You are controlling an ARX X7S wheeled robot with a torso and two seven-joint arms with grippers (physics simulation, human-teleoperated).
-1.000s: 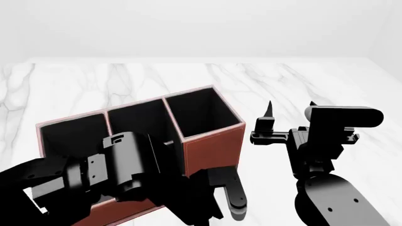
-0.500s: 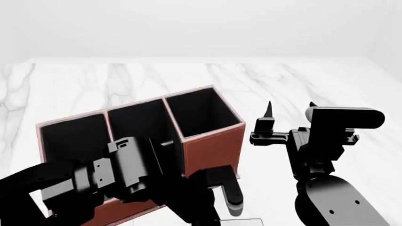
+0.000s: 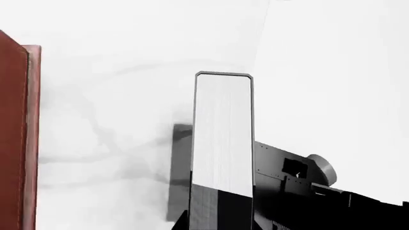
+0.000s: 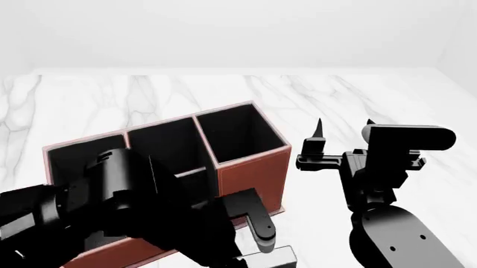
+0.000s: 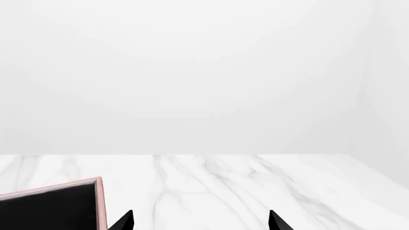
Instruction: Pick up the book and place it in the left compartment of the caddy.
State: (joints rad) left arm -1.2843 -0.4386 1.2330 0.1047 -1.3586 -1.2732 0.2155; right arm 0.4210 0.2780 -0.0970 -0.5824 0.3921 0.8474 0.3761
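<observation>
I have the book [image 3: 222, 143] clamped in my left gripper [image 4: 257, 237], and from the left wrist camera it stands up out of the jaws with its white page edge facing the lens and its far end well clear of the fingers; only its lower end sits between them, so I judge the hold to be near one end, which leaves the free end ready to lead into a slot. In the head view just a pale corner of it shows beside the lower finger, low in front of the caddy [image 4: 253, 173], not over any cell yet. The left compartment [image 4: 82, 159] lies well off from the jaws, past the middle cell, and my own left arm covers much of its front wall. My right gripper [image 4: 344, 129] hangs with its jaws spread and nothing between them, parked beside the caddy's tall end to stay out of the way.
</observation>
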